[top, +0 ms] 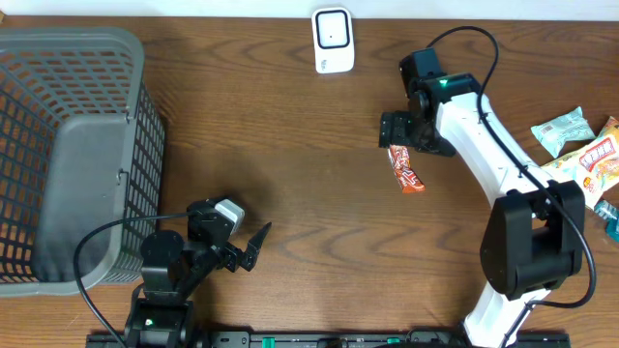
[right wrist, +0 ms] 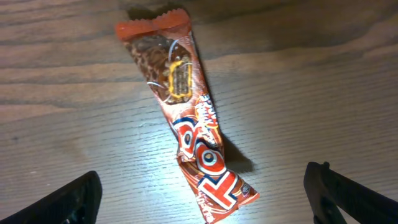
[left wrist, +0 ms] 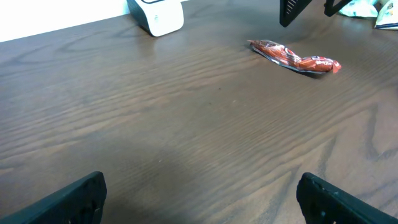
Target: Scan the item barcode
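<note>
Soft even light; glare on table (right wrist: 124, 155); sharp.

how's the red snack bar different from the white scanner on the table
The snack bar is red, long and thin; the scanner is white and boxy. The snack bar lies flat mid-table, while the scanner stands upright at the far edge. Both rest on the wooden table, and neither is held.
</note>
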`<action>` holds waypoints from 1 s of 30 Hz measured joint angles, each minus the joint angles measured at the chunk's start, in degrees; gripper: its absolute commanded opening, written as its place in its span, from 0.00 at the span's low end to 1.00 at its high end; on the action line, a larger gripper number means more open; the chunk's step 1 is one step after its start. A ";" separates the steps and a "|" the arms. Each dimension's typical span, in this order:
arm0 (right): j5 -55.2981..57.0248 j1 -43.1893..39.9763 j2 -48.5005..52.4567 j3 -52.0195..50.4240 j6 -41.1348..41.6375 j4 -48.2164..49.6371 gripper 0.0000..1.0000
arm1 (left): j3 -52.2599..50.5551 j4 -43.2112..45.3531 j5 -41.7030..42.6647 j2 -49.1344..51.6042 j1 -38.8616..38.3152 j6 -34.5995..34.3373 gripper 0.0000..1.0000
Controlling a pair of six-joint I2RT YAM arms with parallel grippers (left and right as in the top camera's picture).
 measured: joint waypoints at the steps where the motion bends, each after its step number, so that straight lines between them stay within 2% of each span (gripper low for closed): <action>1: 0.13 0.24 0.00 0.00 0.00 0.22 0.99 | 0.00 0.00 0.00 0.00 0.00 0.00 0.98; 7: 2.36 2.27 0.00 0.00 -2.54 2.08 0.99 | 0.00 0.00 0.00 0.00 0.00 0.00 0.98; 8: 2.69 2.47 0.00 -0.04 -3.15 2.14 0.95 | 0.00 0.00 0.00 0.00 0.00 0.00 0.98; 11: 4.94 3.04 0.00 -0.81 -4.46 4.37 0.76 | 0.00 0.02 0.00 0.00 0.00 0.00 0.98; 15: 6.88 3.34 0.50 -4.17 -5.38 8.57 0.62 | 0.00 0.00 0.02 0.00 0.00 0.00 0.98; 26: 10.84 8.11 6.05 -7.48 -7.02 13.03 0.65 | 0.00 0.00 0.00 0.00 0.00 0.00 0.98; 29: 13.81 9.88 6.32 -7.48 -7.26 13.25 0.63 | 0.00 0.00 0.00 0.00 0.00 0.00 0.98; 30: 14.71 10.21 6.69 -7.45 -7.32 13.20 0.60 | 0.00 0.02 0.00 0.00 0.00 0.00 0.98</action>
